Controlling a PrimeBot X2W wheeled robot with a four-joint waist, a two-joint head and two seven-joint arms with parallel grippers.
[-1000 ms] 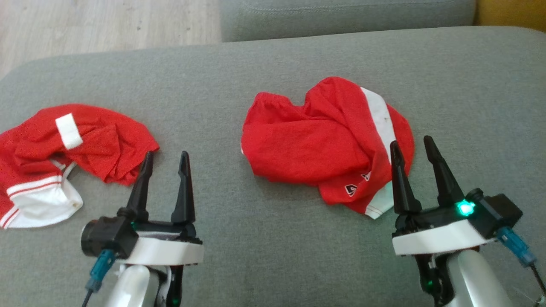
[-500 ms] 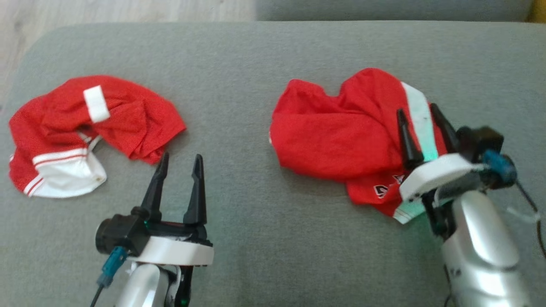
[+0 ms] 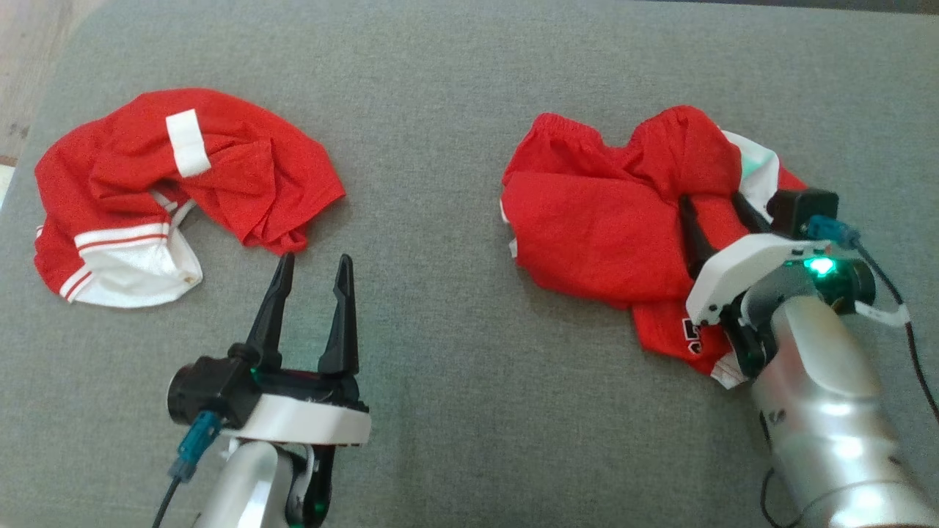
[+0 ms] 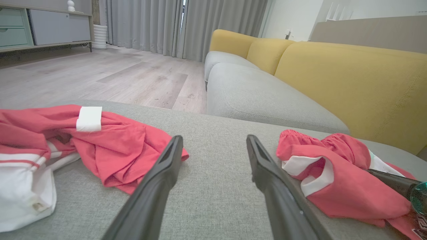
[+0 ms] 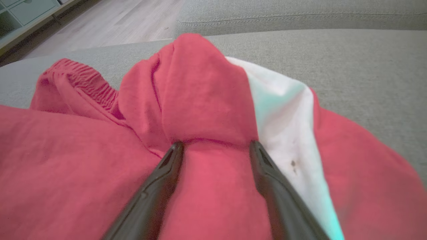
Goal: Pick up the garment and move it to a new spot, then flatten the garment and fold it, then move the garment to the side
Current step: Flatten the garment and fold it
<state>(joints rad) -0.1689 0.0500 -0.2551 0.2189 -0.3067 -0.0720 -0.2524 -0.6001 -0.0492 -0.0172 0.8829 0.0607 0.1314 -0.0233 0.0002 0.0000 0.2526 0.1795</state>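
Note:
The garment [image 3: 587, 227] is a crumpled pair of red shorts with a white side stripe, lying on the right of the grey cushion [image 3: 455, 147]. My right gripper [image 3: 710, 209] is open on top of it, with both tips pressed into the red cloth beside the stripe. In the right wrist view a raised red fold of the garment [image 5: 200, 93] stands just beyond the gripper [image 5: 216, 145], whose fingers straddle flat cloth. My left gripper [image 3: 315, 258] is open over bare cushion with nothing between its fingers. The left wrist view has that gripper [image 4: 213, 138] left of the garment [image 4: 337, 186].
A second red garment with white trim [image 3: 242, 176] lies bunched at the left, just beyond my left fingertips. Wooden floor [image 3: 22, 66] borders the cushion's far left edge. The left wrist view shows a grey sofa seat [image 4: 260, 96] and a yellow backrest [image 4: 350, 86] behind.
The head camera has tilted down and shifted. My right gripper has moved forward over the garment and lowered its tips into the cloth. The left gripper has lowered and shifted slightly.

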